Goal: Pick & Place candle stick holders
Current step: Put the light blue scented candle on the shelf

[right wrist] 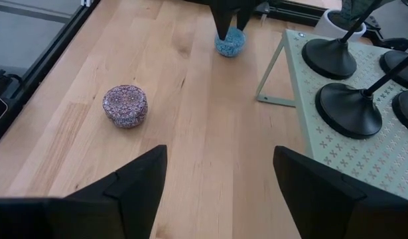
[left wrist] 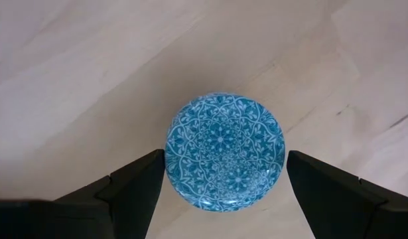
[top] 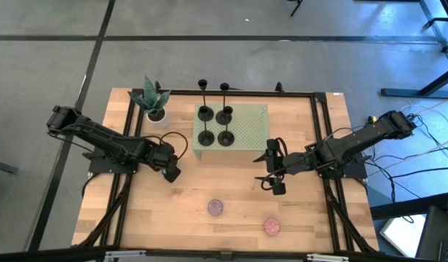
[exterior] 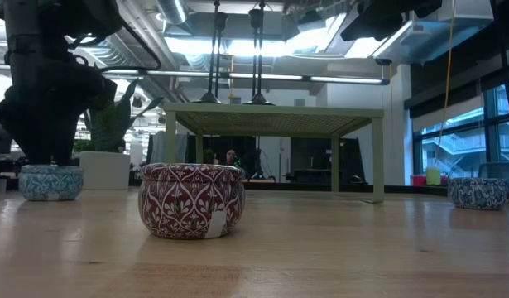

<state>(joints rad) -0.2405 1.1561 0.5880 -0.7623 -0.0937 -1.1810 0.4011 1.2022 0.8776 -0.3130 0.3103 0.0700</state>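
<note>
Item: four holders [top: 215,125], black, standing upright on the green stand [top: 249,135], clustered at its plant-side end. I judge them rigid, light, top-heavy and easily tipped; I'd grip the thin stem low, just above the disc base.

Left gripper [left wrist: 223,174]: fingers wide, straddling a blue tin [left wrist: 225,152] beside the stand, not closed.

Right gripper [top: 271,171]: wide, empty, hovering near the stand's opposite end.

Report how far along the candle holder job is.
Done: nothing visibly; all four candle holders stand on the green stand. In hand: no holder. The left pincer hangs open over a blue patterned tin, and the right pincer is open above the bare table. Left: picking and placing all the holders.
</note>
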